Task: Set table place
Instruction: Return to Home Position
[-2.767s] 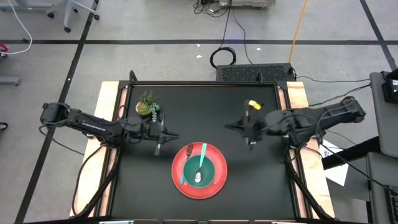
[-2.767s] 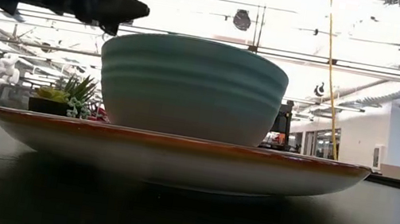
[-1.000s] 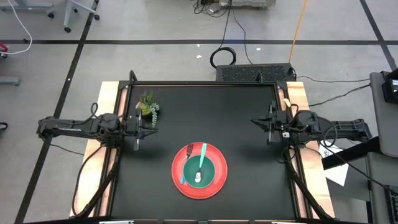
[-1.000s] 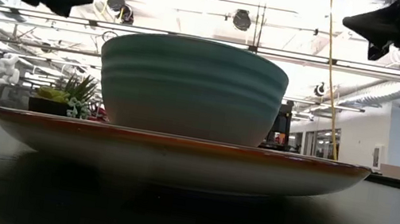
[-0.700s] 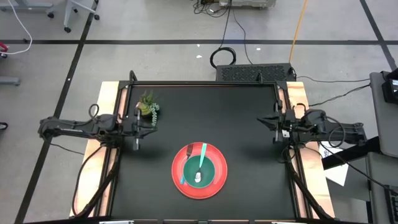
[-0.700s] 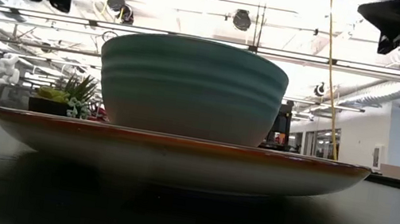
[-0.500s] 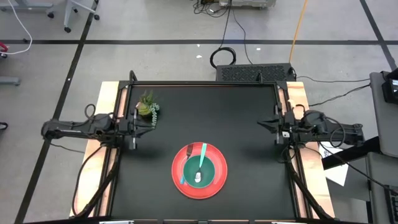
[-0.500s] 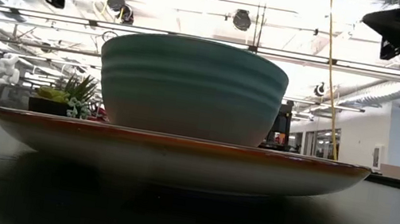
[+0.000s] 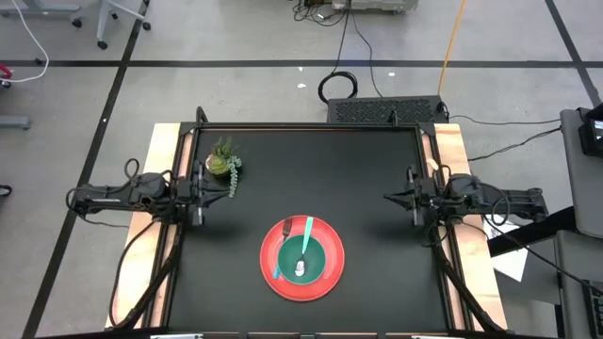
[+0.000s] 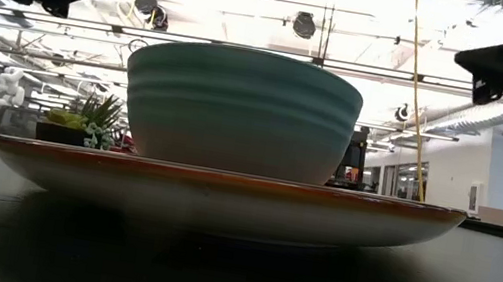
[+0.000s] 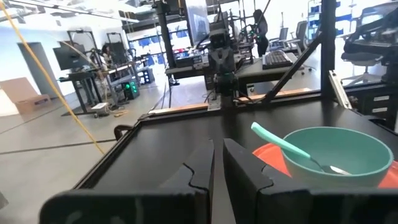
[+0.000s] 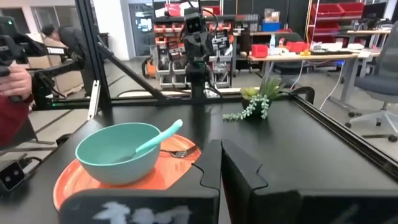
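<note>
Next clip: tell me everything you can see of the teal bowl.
The teal bowl is round, smooth and glossy, ceramic by its look, with faint horizontal ridges around its outer wall. It stands upright on the red plate, which is wider than the bowl on every side. A light-blue spoon rests inside it, with its handle leaning out over the rim. The bowl seems to hold nothing else.

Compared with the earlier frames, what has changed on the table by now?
Both arms drew back from over the middle of the table: the left gripper is now at the left edge near the potted plant, the right gripper at the right edge, both shut and empty. The red plate, bowl, spoon in the bowl and fork beside it stayed put.
</note>
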Robot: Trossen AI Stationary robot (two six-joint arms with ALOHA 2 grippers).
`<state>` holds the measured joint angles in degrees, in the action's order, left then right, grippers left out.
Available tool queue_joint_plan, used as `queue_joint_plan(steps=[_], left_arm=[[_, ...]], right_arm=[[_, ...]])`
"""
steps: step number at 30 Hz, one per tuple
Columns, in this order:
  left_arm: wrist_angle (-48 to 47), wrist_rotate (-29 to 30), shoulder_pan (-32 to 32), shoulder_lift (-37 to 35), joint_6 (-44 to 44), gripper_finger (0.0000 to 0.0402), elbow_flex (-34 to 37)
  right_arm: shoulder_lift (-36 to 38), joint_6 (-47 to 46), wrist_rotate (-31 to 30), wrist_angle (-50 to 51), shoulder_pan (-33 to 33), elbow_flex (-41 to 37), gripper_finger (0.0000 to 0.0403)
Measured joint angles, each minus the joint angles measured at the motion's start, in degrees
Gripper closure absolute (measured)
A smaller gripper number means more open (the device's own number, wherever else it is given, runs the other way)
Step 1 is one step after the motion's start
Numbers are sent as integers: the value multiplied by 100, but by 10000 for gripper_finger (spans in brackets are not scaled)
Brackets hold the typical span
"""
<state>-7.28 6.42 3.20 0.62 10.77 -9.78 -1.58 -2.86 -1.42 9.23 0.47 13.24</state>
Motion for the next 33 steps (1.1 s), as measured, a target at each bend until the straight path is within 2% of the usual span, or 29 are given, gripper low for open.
queue_joint_plan(steps=[6, 9, 21, 28, 33], left_arm=[[-36, -333, 0, -2, -35, 362, 0], [-63, -488, 1, 0, -119, 362, 0], [-431, -488, 2, 1, -346, 362, -2], [-615, -488, 0, -2, -414, 362, -2], [-624, -488, 0, -2, -512, 362, -2]], right_arm=[[4, 47, 34, -359, 2, -265, 403], [4, 98, 354, -510, 2, -338, 403], [4, 60, 471, -1173, 4, -986, 403], [4, 125, 487, -1169, 2, -1036, 403], [4, 160, 770, -1287, 2, -1040, 403]])
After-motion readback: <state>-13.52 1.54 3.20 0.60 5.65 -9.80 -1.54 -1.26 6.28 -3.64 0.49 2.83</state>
